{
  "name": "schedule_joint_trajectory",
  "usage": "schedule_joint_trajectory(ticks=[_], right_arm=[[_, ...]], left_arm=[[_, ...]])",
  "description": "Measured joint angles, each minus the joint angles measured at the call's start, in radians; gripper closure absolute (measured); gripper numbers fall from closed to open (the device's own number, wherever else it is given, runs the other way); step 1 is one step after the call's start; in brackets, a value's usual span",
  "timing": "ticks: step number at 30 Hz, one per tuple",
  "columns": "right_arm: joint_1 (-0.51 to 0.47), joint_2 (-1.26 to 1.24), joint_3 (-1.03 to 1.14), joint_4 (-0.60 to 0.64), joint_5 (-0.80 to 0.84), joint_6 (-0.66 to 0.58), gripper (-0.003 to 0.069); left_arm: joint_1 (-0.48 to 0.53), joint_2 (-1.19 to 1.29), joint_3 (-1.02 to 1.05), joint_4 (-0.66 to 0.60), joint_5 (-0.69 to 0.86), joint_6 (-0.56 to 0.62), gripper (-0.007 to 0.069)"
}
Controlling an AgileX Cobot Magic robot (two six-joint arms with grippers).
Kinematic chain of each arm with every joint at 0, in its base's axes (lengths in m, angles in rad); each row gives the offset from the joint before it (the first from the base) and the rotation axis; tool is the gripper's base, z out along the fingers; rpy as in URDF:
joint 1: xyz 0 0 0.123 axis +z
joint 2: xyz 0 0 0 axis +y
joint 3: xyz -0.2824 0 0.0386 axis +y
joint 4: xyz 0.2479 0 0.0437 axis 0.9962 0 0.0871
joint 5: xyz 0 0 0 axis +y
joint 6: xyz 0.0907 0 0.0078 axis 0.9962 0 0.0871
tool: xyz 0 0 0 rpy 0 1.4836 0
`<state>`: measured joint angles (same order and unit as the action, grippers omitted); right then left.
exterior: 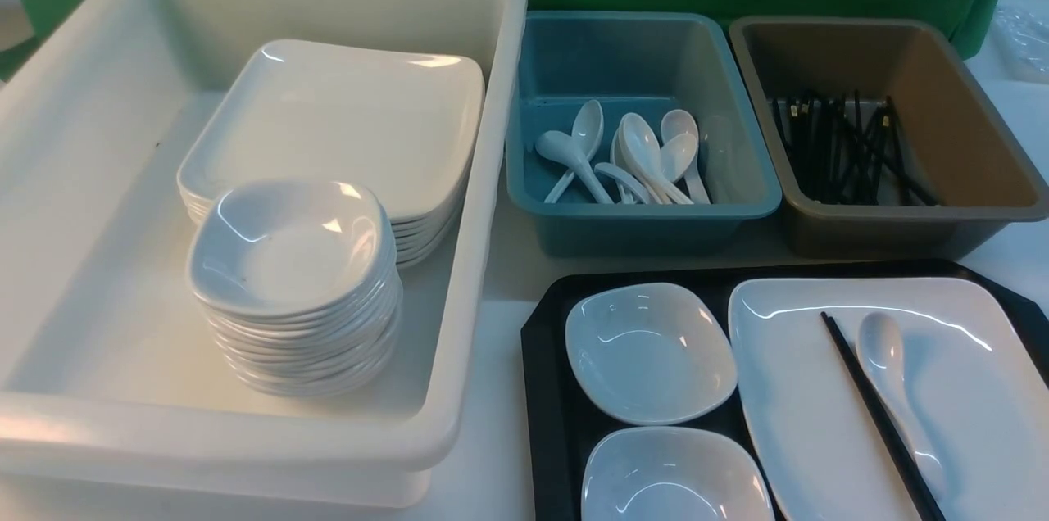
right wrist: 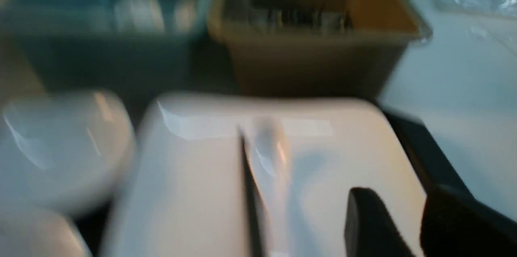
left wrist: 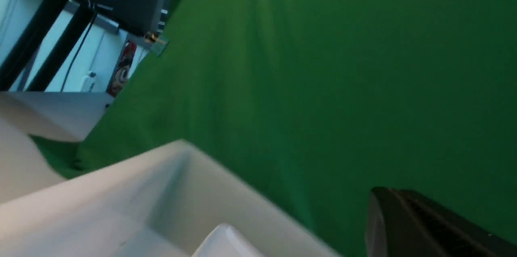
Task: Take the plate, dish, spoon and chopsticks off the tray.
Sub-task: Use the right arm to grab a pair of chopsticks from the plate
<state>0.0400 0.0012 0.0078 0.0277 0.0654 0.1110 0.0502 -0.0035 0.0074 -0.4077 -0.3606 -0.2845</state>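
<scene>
Left side. The left hand (left wrist: 408, 224) shows only as one dark finger at the edge of its wrist view, so you cannot read the jaws there. It is closed, and nothing is seen in it. It hangs by a corner of the white tub (exterior: 492, 177), facing the green cloth (left wrist: 323, 67). None of the tray's load appears in that view. Inside the tub sit stacked plates (exterior: 344, 120), with stacked dishes (exterior: 291, 251) in front of them.

Middle. The blue tub (exterior: 762, 206) holds loose spoons (exterior: 647, 152). The brown tub (exterior: 1020, 206) beside it holds black sticks (exterior: 844, 152), too tangled to count.

Right, near edge of the bench (exterior: 500, 316). The tray (exterior: 545, 390) is cut off at the bottom and right of the front view. On it you have the far dish (exterior: 647, 353), the near dish (exterior: 672, 476) with its lower part cut off, then the plate (exterior: 967, 341). The chopsticks (exterior: 877, 414) lie slanted on the plate, and the spoon (exterior: 889, 365) is just right of them. The pair reads as one black line, so you cannot separate the sticks.

The right hand (right wrist: 404, 204) has its fingers apart at a middling gap, with nothing between them. It stands over the plate on the spoon's side, the spoon between it and the chopsticks, clear of both. Its wrist view is motion-blurred, so you cannot tell its exact height over the plate. Neither hand shows in the front view.
</scene>
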Motion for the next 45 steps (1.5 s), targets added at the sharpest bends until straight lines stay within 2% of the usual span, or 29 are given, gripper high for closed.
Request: schedule_joint_trajectory(ticks=[1,2,5,10,12,14,17,20,21,23,26,30,31,33,34,36,39,45], right_arm=[[0.003,0.0,0.0,0.014,-0.056,0.062,0.0419],[0.003,0.0,0.0,0.036,-0.14,0.145,0.0419],[0.003,0.0,0.0,0.053,-0.321,0.266,0.0419],[0.003,0.0,0.0,0.056,-0.459,0.3,0.0419],[0.003,0.0,0.0,0.057,-0.513,0.309,0.0419],[0.003,0.0,0.0,0.057,-0.534,0.322,0.042],[0.003,0.0,0.0,0.06,-0.582,0.348,0.042],[0.003,-0.001,-0.01,0.056,-0.576,0.366,0.0423],[0.003,-0.001,-0.042,0.041,-0.524,0.374,0.0436],[0.005,0.013,-0.165,-0.015,-0.339,0.376,0.0484],[0.025,0.118,-0.416,-0.087,0.049,0.323,0.0606],[0.075,0.36,-0.709,-0.105,0.523,0.15,0.0633],[0.084,0.405,-0.749,-0.106,0.62,0.123,0.0634],[0.116,0.597,-0.898,-0.108,0.886,0.056,0.0638],[0.125,0.668,-0.939,-0.108,0.967,0.028,0.0638],[0.131,0.733,-0.968,-0.108,1.023,0.001,0.0638],[0.132,0.898,-1.001,-0.091,1.067,-0.049,0.0639],[0.132,1.115,-1.004,-0.013,1.053,-0.111,0.0639]], left_arm=[[0.0,0.0,0.0,0.008,-0.025,-0.049,0.0621],[0.0,0.0,0.0,0.036,-0.119,-0.156,0.0621],[0.0,0.0,-0.03,0.142,-0.218,-0.3,0.0621],[0.0,0.035,-0.216,0.377,-0.05,-0.481,0.0621],[0.0,0.118,-0.357,0.557,0.101,-0.588,0.0621],[0.0,0.152,-0.403,0.598,0.146,-0.614,0.0621],[0.0,0.275,-0.543,0.676,0.296,-0.63,0.0621],[0.0,0.361,-0.623,0.686,0.409,-0.531,0.0621],[0.0,0.42,-0.68,0.674,0.505,-0.426,0.0621],[0.0,0.508,-0.748,0.627,0.677,-0.242,0.0621],[0.0,0.663,-0.829,0.512,0.978,0.052,0.0621],[0.0,0.833,-0.879,0.326,1.243,0.273,0.0621],[0.0,0.857,-0.883,0.293,1.267,0.324,0.0621],[-0.001,0.943,-0.89,0.131,1.321,0.503,0.0621],[-0.005,0.969,-0.89,0.071,1.327,0.553,0.0621],[-0.016,0.99,-0.891,0.025,1.33,0.6,0.0621],[-0.104,1.039,-0.913,-0.03,1.319,0.651,0.0623],[-0.387,1.112,-0.983,0.052,1.304,0.51,0.0623]])
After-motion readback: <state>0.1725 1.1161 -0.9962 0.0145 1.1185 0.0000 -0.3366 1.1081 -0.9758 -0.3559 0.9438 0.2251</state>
